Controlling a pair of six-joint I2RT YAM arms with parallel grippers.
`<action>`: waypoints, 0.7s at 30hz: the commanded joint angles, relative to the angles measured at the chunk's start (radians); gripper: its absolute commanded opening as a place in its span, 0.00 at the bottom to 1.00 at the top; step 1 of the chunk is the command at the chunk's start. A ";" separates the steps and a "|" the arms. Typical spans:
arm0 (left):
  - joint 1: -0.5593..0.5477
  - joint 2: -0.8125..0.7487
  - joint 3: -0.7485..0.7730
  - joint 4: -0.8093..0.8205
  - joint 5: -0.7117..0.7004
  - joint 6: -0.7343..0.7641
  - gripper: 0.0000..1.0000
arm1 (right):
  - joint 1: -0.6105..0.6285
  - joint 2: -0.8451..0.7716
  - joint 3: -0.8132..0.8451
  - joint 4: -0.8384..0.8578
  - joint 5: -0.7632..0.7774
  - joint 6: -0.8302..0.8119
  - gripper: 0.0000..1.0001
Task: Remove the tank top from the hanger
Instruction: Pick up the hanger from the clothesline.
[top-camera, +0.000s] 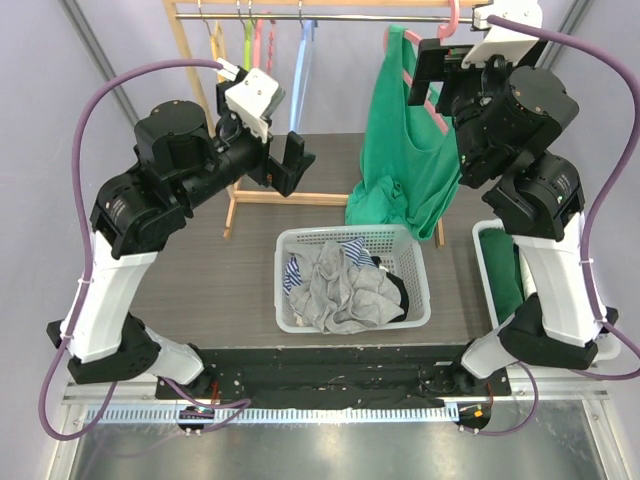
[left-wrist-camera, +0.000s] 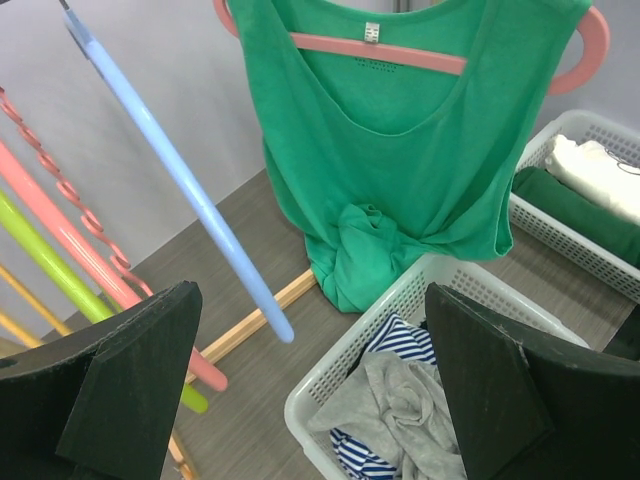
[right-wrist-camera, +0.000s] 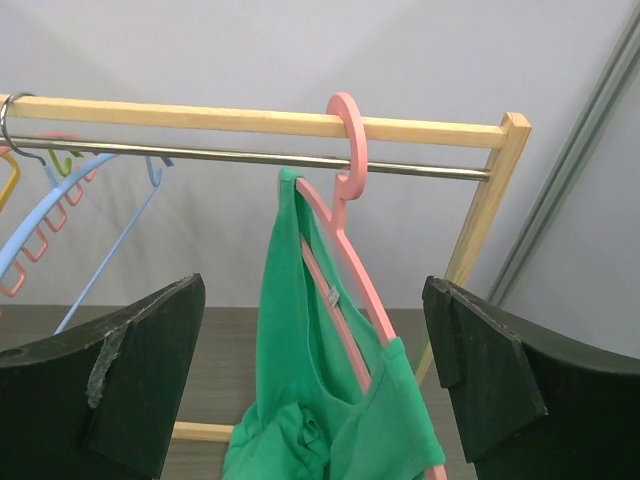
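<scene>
Top external view places the tank top (top-camera: 405, 150) on its hanger (left-wrist-camera: 420, 57), which is hooked at the right end of the rail (right-wrist-camera: 200, 118). Both straps are seated, and the hem is bunched in a knot low down, just behind the basket (top-camera: 420, 290). We note that the left fingers (left-wrist-camera: 130, 390) and right fingers (right-wrist-camera: 130, 380) stand fully apart and hold nothing. The right pair faces the hook; the left pair faces the garment front, well apart from it. We judge that removal has not begun.

Hazards, as we assess them:
- Pulling the fabric down without steadying the hanger would likely drag the hook off the rail, dropping garment and hanger together.
- A strap may snag on the upturned hanger end; forcing it would stretch the fabric.
- The left arm's approach passes the blue hanger (left-wrist-camera: 200, 200); contact could swing it into the work area.
- The knotted hem may catch on the basket rim.
</scene>
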 joint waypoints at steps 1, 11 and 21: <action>0.006 -0.010 0.029 0.061 0.020 0.014 1.00 | -0.095 -0.081 -0.063 0.059 -0.178 0.043 1.00; 0.005 0.044 0.103 0.075 0.029 0.030 1.00 | -0.563 0.078 -0.005 0.108 -0.549 0.255 0.97; 0.005 0.119 0.166 0.058 0.067 0.024 1.00 | -1.207 0.061 -0.197 0.255 -0.903 0.778 0.88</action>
